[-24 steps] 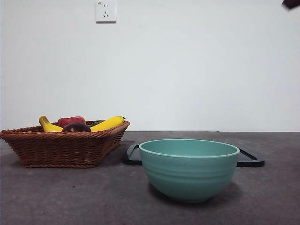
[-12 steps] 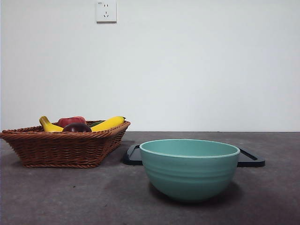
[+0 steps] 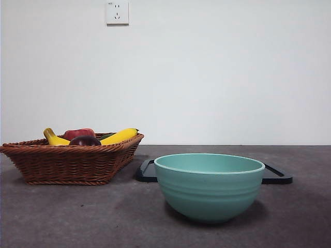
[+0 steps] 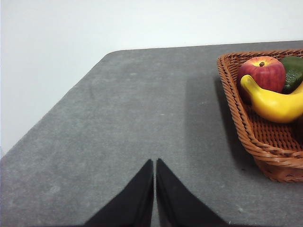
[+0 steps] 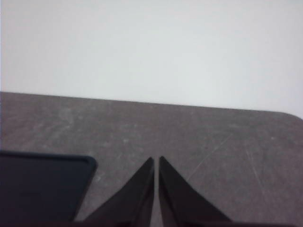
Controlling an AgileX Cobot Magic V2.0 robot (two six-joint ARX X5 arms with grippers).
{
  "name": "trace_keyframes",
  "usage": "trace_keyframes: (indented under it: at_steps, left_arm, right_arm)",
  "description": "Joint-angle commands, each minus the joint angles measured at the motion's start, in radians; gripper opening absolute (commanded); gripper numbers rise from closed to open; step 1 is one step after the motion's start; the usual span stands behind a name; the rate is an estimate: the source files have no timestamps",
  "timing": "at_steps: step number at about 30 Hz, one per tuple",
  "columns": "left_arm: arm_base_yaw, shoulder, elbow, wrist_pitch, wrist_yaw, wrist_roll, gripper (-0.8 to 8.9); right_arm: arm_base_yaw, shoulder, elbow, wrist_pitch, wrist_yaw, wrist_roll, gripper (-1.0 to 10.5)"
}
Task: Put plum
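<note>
The plum, dark maroon and glossy, is seen lying in the wicker basket at the left of the grey table, its rounded top just showing above the basket's near rim. It is flanked by two yellow bananas, one at its left and one at its right, with a red apple just behind it and a sliver of a green fruit glimpsed between the apple and the right banana. To the right of the basket, nearer the camera, a teal bowl is set on the table, and a flat black tray is partly hidden behind it. A white wall socket is mounted high on the far wall. Neither arm is caught in the front view. The left gripper is held clenched, its jaws pressed together with nothing between them, over bare table to the left of the basket; the plum is not visible in its wrist view, where only the apple, a banana and the green fruit are shown in the basket's corner. The right gripper is likewise closed and empty, poised over bare table just beside a corner of the tray, well apart from the plum.
</note>
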Motion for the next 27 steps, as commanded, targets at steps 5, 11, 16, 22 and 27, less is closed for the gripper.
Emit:
trace_keyframes:
  at_steps: [5,11,16,22,27]
  left_arm:
    - [0.002,-0.002,-0.021,-0.005,-0.002,-0.002,0.07]
    - [0.002,-0.002,-0.021,-0.005,-0.002,-0.003,0.07]
    - [0.002,-0.002,-0.021,-0.005,-0.002,-0.003,0.07]
    - [0.002,-0.002,-0.021,-0.005,-0.002,-0.003,0.07]
    - [0.002,-0.002,-0.021,-0.005,-0.002,-0.003,0.07]
  right_arm:
    - [0.000,-0.016,-0.043,0.001,0.002,-0.003,0.1]
    - [0.000,-0.016,-0.043,-0.062,0.002,-0.003,0.1]
    - [0.000,-0.016,-0.043,-0.175,0.002,-0.003,0.1]
    - [0.000,-0.016,-0.043,-0.185,0.001,-0.002,0.1]
    - [-0.001,-0.016,-0.043,-0.164,0.001,-0.002,0.1]
